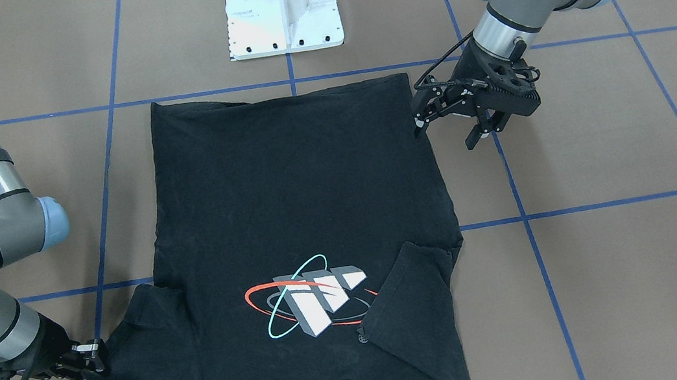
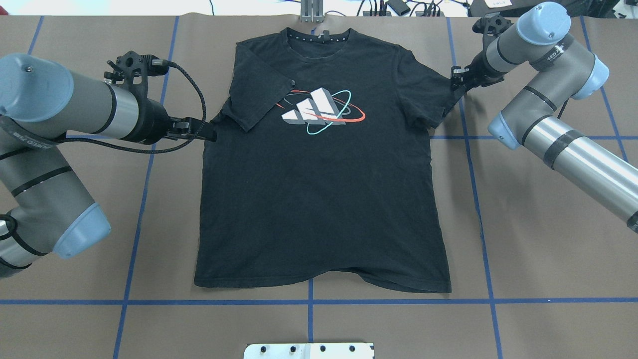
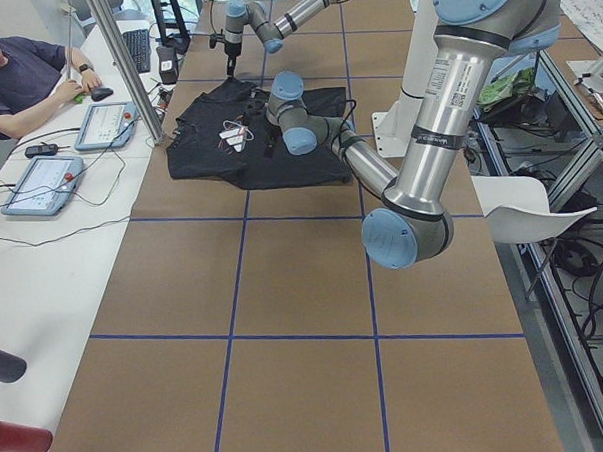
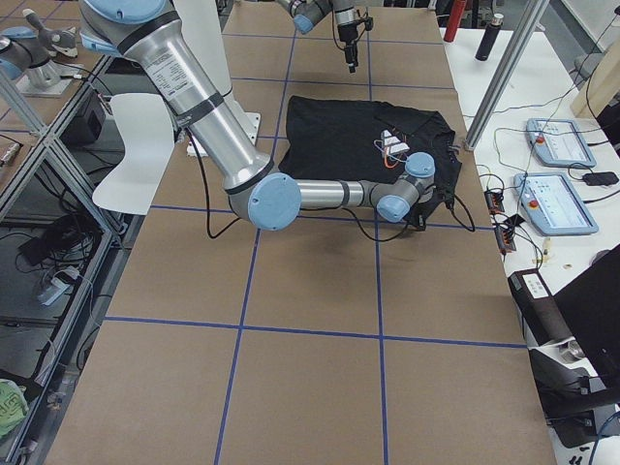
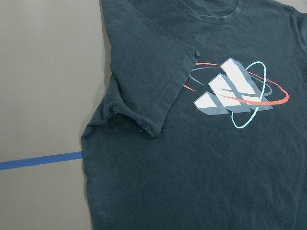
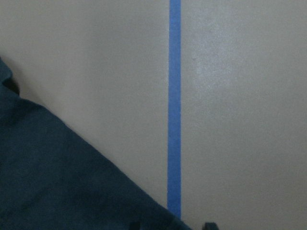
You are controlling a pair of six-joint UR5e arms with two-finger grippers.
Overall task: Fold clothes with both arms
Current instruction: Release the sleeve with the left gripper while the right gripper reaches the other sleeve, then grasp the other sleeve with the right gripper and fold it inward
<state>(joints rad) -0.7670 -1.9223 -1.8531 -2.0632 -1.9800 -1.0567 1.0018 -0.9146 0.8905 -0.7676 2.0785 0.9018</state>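
The black T-shirt [image 1: 293, 189] [image 2: 319, 199] lies flat, logo [image 1: 317, 301] [image 2: 319, 107] up, collar away from the robot. One sleeve [image 1: 405, 302] [image 2: 259, 94] is folded in over the chest, next to the logo. My left gripper [image 1: 445, 132] [image 2: 209, 134] is open and empty, raised beside the shirt's edge below that folded sleeve. My right gripper [image 1: 99, 359] [image 2: 454, 82] is low at the tip of the other sleeve, which lies spread out. In the right wrist view its fingertips stand apart at the bottom edge, with the sleeve's edge [image 6: 57, 182] between them.
The white pedestal base [image 1: 282, 11] [image 2: 309, 350] stands just past the shirt's hem. Blue tape lines [image 2: 468, 164] grid the brown table. An operator [image 3: 15, 78] sits at a side bench with pendants [image 3: 39, 182]. A white chair [image 4: 136, 136] stands beside the table.
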